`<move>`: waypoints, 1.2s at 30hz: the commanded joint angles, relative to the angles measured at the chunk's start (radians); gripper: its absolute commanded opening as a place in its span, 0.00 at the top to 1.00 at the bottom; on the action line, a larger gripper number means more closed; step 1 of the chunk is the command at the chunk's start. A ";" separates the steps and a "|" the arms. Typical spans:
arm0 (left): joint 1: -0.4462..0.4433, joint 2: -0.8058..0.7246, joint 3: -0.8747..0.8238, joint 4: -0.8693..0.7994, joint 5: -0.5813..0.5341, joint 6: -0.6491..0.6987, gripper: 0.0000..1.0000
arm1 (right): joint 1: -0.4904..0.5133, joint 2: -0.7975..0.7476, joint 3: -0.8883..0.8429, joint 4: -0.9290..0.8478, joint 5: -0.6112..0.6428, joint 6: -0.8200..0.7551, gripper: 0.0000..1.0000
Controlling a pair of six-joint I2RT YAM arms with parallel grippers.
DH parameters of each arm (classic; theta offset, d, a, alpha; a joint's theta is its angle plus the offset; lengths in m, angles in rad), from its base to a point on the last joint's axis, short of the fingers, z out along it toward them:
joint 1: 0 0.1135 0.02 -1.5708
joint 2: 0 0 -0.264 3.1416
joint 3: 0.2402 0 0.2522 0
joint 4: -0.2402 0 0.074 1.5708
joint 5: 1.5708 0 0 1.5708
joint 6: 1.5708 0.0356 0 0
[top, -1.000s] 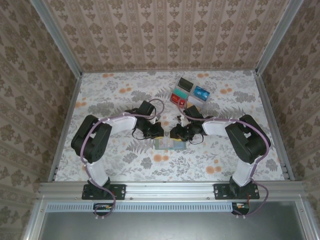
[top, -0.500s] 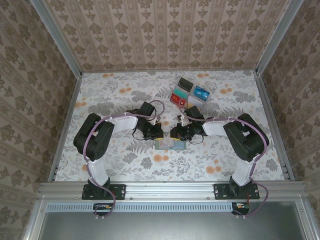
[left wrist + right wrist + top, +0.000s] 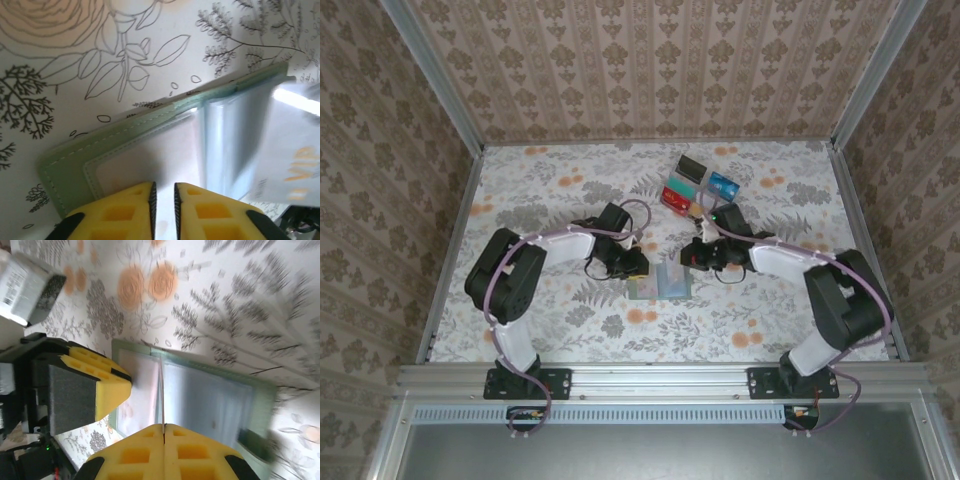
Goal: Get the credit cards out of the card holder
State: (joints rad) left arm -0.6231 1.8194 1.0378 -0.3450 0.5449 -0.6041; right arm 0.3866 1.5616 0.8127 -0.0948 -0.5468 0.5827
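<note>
Lying open and flat on the worktop (image 3: 550,190), the holder (image 3: 660,284) sits near the middle, somewhat toward the near edge, its two panels side by side.

The left gripper (image 3: 634,266) stands at the holder's left panel. In the left wrist view its jaws show a narrow gap with nothing between them, and they sit over the pale inner pocket, just inside the green stitched border. The right wrist view shows one left fingertip (image 3: 116,385) at the outer edge of that panel.

The right gripper (image 3: 697,256) is just beside the holder's far right corner. Its jaws are closed, pads pressed together. Whether a thin item is pinched between them cannot be determined.

A whitish VIP card (image 3: 300,167) appears blurred over the holder's right panel in the left wrist view. Whether it sits in a pocket cannot be determined.

The cards (image 3: 692,186) lie in a cluster close to the far edge, right of centre, well apart from the holder. Black, teal, blue and red ones can be distinguished.
</note>
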 commanded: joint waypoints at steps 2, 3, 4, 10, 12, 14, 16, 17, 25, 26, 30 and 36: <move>0.005 -0.086 0.057 -0.045 -0.026 0.049 0.72 | -0.031 -0.112 0.057 -0.161 0.040 -0.170 1.00; 0.009 -0.103 0.064 -0.048 -0.032 0.048 0.69 | -0.038 -0.136 0.079 -0.183 0.046 -0.202 1.00; 0.015 -0.126 0.065 -0.049 -0.043 0.050 0.66 | -0.046 -0.161 0.095 -0.201 0.054 -0.233 1.00; 0.049 -0.262 0.064 -0.129 -0.241 0.067 0.41 | -0.088 -0.292 0.183 -0.267 0.169 -0.368 1.00; 0.069 -0.297 0.060 -0.145 -0.292 0.060 0.33 | -0.099 -0.309 0.221 -0.286 0.214 -0.410 1.00; 0.090 -0.331 0.054 -0.149 -0.322 0.059 0.22 | -0.106 -0.306 0.269 -0.308 0.263 -0.460 1.00; 0.109 -0.367 0.037 -0.135 -0.335 0.071 0.12 | -0.109 -0.280 0.327 -0.335 0.338 -0.507 1.00; 0.116 -0.381 0.031 -0.131 -0.342 0.073 0.09 | -0.112 -0.262 0.355 -0.349 0.357 -0.525 1.00; 0.212 -0.463 -0.003 -0.159 -0.360 0.081 0.00 | -0.133 -0.035 0.561 -0.463 0.423 -0.744 1.00; 0.219 -0.469 -0.008 -0.161 -0.357 0.081 0.00 | -0.135 -0.003 0.592 -0.488 0.415 -0.773 1.00; 0.240 -0.480 -0.019 -0.158 -0.333 0.077 0.00 | -0.140 0.142 0.754 -0.620 0.349 -0.923 1.00; 0.243 -0.483 -0.031 -0.158 -0.308 0.070 0.00 | -0.140 0.298 0.878 -0.691 0.384 -1.084 1.00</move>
State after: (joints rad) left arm -0.3847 1.3636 1.0168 -0.4873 0.2165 -0.5381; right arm 0.2504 1.8061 1.6276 -0.6861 -0.1783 -0.3733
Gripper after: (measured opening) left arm 0.993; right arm 0.066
